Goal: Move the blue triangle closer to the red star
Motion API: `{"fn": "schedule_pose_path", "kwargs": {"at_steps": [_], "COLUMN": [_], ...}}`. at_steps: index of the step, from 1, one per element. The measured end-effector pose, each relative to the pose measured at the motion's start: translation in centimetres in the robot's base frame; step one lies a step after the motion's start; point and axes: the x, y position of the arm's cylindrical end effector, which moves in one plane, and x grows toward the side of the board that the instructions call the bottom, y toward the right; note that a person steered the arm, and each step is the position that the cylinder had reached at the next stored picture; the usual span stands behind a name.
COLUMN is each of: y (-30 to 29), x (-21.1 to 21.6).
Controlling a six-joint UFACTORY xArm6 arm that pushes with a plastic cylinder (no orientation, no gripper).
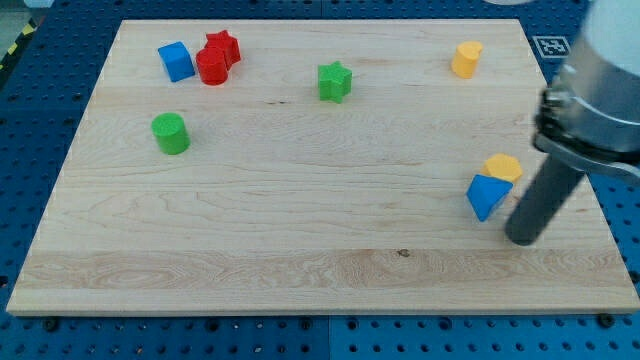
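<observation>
Fig.: no hand fitted, so nothing is held; my tip (pixel 521 238) rests on the bench (pixel 300 260) just right of the blue triangle (pixel 486 196), w/ a yellow block (pixel 503 166) touching the triangle's upper right. Standing on the side away from the red star (pixel 224 46), far off at upper left, the tip seems placed to push leftward. Star adjoins a red cylinder (pixel 211 68) and a blue cube (pixel 176 61).

A pale wooden board (pixel 300 220) lies before me, its grain running from the view's left to the view's right, with a small dark knot near the bottom edge. Around it I see a blue perforated table surface (pixel 40 90). At the view's top right sits a black-and-white fiducial marker (pixel 551 46); at the top left, a yellow-and-black striped strip (pixel 12 48). The light is even and soft.
</observation>
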Motion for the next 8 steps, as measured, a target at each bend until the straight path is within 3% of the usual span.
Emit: {"fn": "schedule_pose_path", "kwargs": {"at_steps": [1,3,8], "y": [0.6,-4.1,-18.3], "x": [-1.4,-5.0,-6.3]}}
